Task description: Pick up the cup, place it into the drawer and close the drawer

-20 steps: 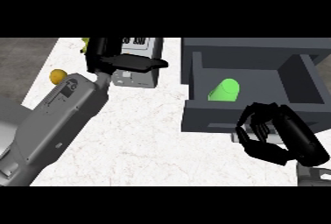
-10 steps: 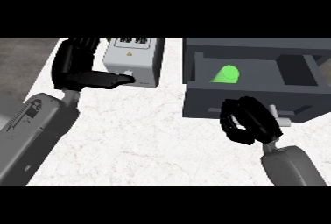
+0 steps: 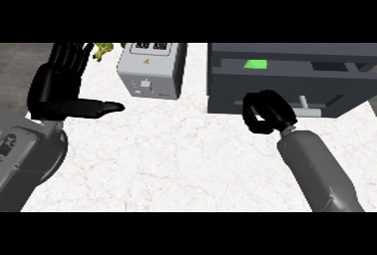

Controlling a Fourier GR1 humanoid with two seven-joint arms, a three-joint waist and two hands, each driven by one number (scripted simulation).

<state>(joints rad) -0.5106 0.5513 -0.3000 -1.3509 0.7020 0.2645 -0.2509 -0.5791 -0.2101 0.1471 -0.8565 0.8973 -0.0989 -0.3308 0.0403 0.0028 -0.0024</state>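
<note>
The green cup [image 3: 256, 63] lies inside the dark grey drawer [image 3: 324, 87], and only a small patch of it shows through the narrow gap behind the drawer's front panel. My right hand [image 3: 267, 112] is at the left part of that front panel, fingers curled, holding nothing, just left of the small pale handle [image 3: 302, 102]. My left hand [image 3: 63, 82] stands open at the left of the counter, fingers up and thumb pointing right. It touches nothing.
A light grey box-shaped appliance [image 3: 152, 69] stands at the back between my hands. A small yellow object [image 3: 101, 49] peeks out beside it at the back left. The white marbled counter [image 3: 169, 159] ends at a dark edge on the far left.
The drawer has slid inward, so much less of the green cup shows. My right hand has moved forward with the drawer's front. My left hand has moved left and back toward me.
</note>
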